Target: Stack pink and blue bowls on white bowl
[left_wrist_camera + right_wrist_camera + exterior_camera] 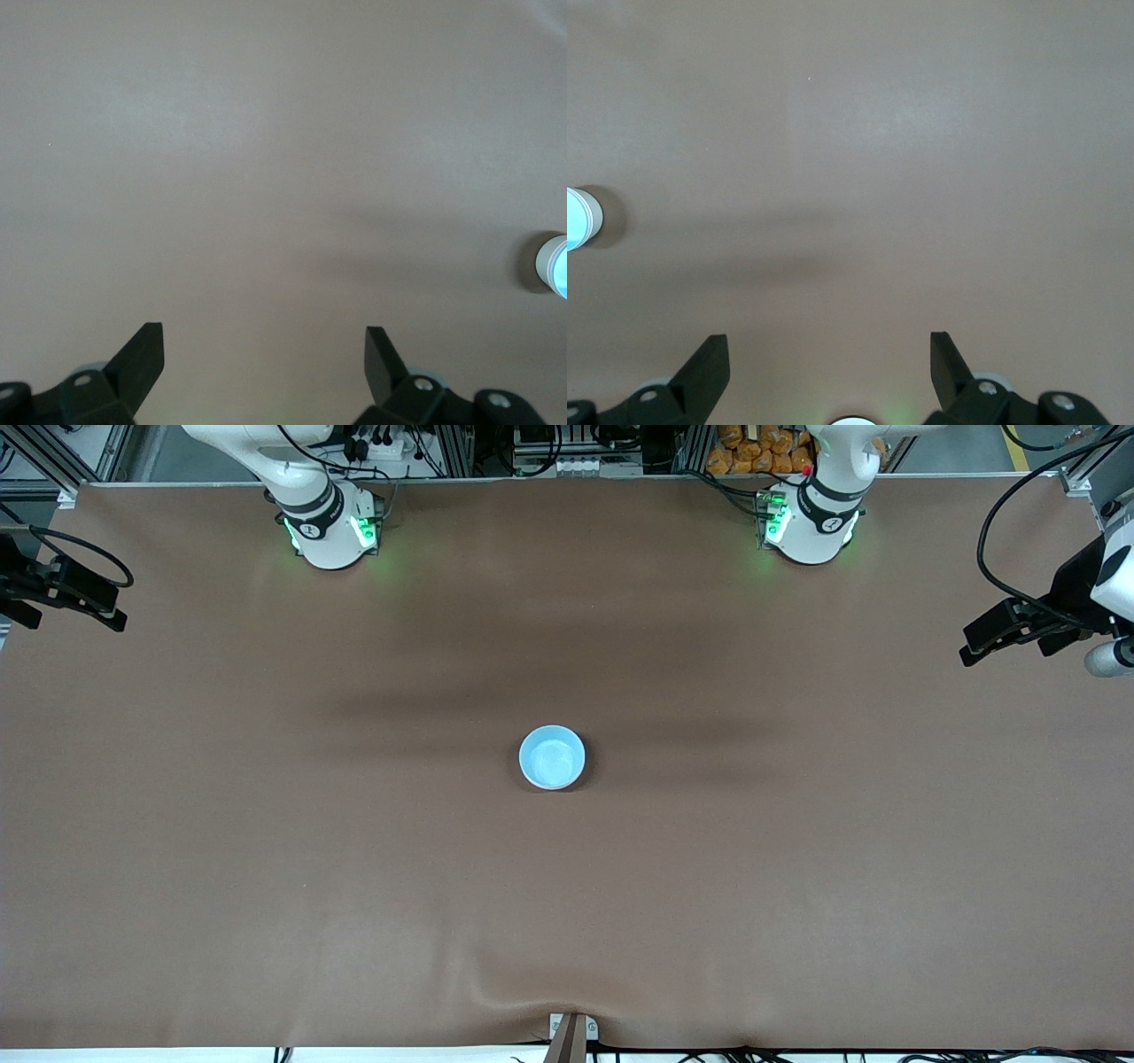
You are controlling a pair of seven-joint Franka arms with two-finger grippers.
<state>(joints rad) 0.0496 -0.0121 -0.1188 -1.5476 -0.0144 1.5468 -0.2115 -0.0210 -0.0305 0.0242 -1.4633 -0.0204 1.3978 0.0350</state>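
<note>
A light blue bowl (551, 757) sits upright at the middle of the brown table, its inside facing up. It also shows at the edge of the left wrist view (555, 264) and of the right wrist view (579, 219), where a pale whitish wall shows under the blue rim. I cannot make out a separate pink bowl or white bowl; they are hidden or out of view. My left gripper (979, 646) hangs open and empty over the left arm's end of the table (264, 341). My right gripper (106, 607) hangs open and empty over the right arm's end (830, 345). Both are well apart from the bowl.
The brown cloth (354, 868) covers the whole table, with slight wrinkles near the front edge. The two arm bases (332, 527) (811, 522) stand along the edge farthest from the front camera. A small metal bracket (569, 1035) sits at the nearest edge.
</note>
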